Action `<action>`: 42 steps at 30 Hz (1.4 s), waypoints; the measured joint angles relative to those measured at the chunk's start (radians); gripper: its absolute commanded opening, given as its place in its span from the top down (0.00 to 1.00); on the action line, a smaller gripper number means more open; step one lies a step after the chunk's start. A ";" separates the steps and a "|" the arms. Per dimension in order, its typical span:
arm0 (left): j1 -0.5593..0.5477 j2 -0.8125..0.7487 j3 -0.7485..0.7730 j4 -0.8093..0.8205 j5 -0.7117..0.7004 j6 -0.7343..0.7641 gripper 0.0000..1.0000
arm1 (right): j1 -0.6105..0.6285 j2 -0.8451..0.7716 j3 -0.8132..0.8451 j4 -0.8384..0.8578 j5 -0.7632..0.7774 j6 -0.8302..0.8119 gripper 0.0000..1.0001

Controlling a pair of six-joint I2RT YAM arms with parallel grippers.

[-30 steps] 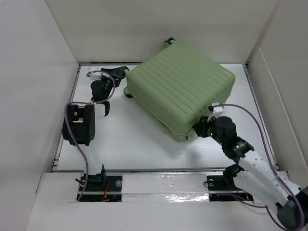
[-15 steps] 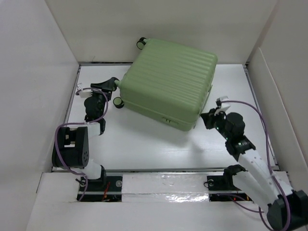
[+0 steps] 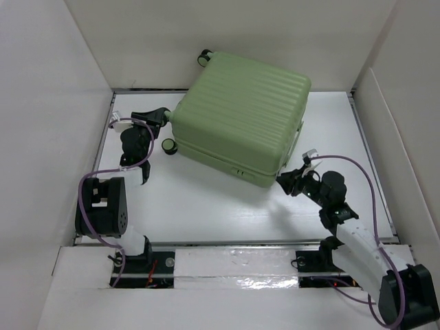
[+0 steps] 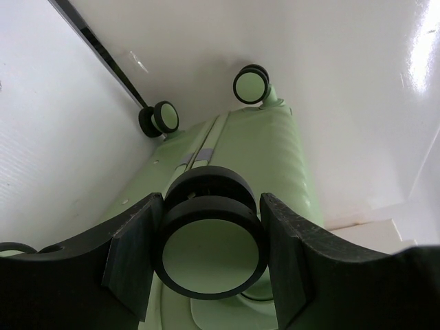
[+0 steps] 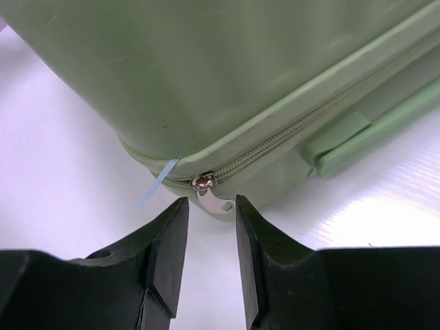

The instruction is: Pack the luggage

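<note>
The luggage (image 3: 240, 113) is a light-green ribbed suitcase lying closed and flat at the back middle of the table. My left gripper (image 3: 163, 115) is at its left corner, its jaws closed around a black-and-green spinner wheel (image 4: 210, 247); its fingers (image 4: 134, 254) touch both sides. My right gripper (image 3: 284, 180) is at the near right corner, jaws open a little. In the right wrist view the silver zipper pull (image 5: 210, 196) hangs from the luggage (image 5: 206, 69), just between the fingertips of the right gripper (image 5: 210, 206), not pinched. A thin light-blue strip (image 5: 157, 182) sticks out of the zipper.
White walls box in the white table (image 3: 206, 199) on the left, right and back. The suitcase's far corner wheel (image 3: 204, 57) is against the back wall. Another wheel (image 3: 168, 145) sticks out on the left. A green side handle (image 5: 371, 134) lies right of the zipper pull.
The suitcase swung left and back over the first half second, then stayed. My right gripper stayed at the near corner. My left gripper stayed at the wheel corner.
</note>
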 measured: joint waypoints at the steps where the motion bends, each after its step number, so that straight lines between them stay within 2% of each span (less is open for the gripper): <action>1: 0.000 0.000 0.000 -0.001 0.000 0.002 1.00 | 0.000 0.019 0.000 0.017 -0.013 -0.004 0.60; 9: 0.000 0.000 -0.002 0.000 0.000 0.009 1.00 | 0.000 0.085 0.001 0.074 -0.033 -0.018 0.60; 10: 0.000 0.000 -0.002 0.000 0.000 0.009 1.00 | 0.000 0.093 0.001 0.081 -0.032 -0.019 0.64; 12: 0.000 0.000 -0.008 0.007 0.000 0.008 0.99 | 0.000 0.112 0.003 0.096 -0.032 -0.022 0.67; 14: 0.000 0.000 -0.014 0.014 0.000 0.008 0.95 | 0.000 0.124 0.009 0.098 -0.039 -0.023 0.75; 16: 0.000 0.000 -0.019 0.019 -0.001 0.010 0.84 | 0.000 0.130 0.010 0.099 -0.039 -0.025 0.78; 17: 0.000 0.000 -0.023 0.022 -0.002 0.010 0.77 | 0.000 0.133 0.010 0.100 -0.040 -0.026 0.84; 18: 0.000 0.000 -0.027 0.026 -0.003 0.010 0.62 | 0.000 0.135 0.010 0.099 -0.039 -0.027 0.88; 20: 0.000 0.000 -0.028 0.029 -0.003 0.014 0.54 | 0.000 0.137 0.010 0.099 -0.034 -0.032 0.95; 21: 0.000 -0.001 -0.029 0.030 -0.003 0.017 0.47 | 0.000 0.136 0.010 0.098 -0.031 -0.034 0.98; 23: 0.000 -0.009 -0.037 0.030 -0.005 0.035 0.39 | 0.007 0.131 0.010 0.094 -0.023 -0.035 1.00; 24: 0.000 -0.018 -0.044 0.027 -0.007 0.047 0.32 | 0.010 0.127 0.010 0.091 -0.016 -0.036 1.00; 27: -0.005 -0.063 -0.063 -0.026 -0.034 0.082 0.22 | 0.037 0.106 0.006 0.075 0.008 -0.034 1.00; 29: -0.014 -0.117 -0.081 -0.082 -0.069 0.104 0.19 | 0.059 0.074 0.005 0.050 0.045 -0.032 1.00; 30: -0.022 -0.154 -0.100 -0.109 -0.092 0.109 0.20 | 0.073 0.053 0.005 0.037 0.063 -0.032 1.00; 31: -0.028 -0.194 -0.124 -0.133 -0.116 0.112 0.25 | 0.084 0.033 0.004 0.024 0.080 -0.032 1.00; 32: -0.031 -0.222 -0.141 -0.147 -0.131 0.111 0.38 | 0.095 0.013 -0.001 0.008 0.103 -0.032 1.00; 33: -0.039 -0.277 -0.179 -0.166 -0.156 0.114 0.60 | 0.105 -0.005 -0.008 0.001 0.123 -0.031 1.00; 36: -0.087 -0.388 -0.263 -0.191 -0.212 0.169 0.84 | 0.121 -0.041 -0.019 -0.019 0.164 -0.023 1.00; 38: -0.186 -0.437 -0.301 -0.213 -0.254 0.227 0.87 | 0.129 -0.054 -0.023 -0.026 0.179 -0.017 1.00; 42: -0.533 -0.421 -0.338 -0.234 -0.319 0.322 0.89 | 0.139 -0.070 -0.023 -0.049 0.202 -0.010 1.00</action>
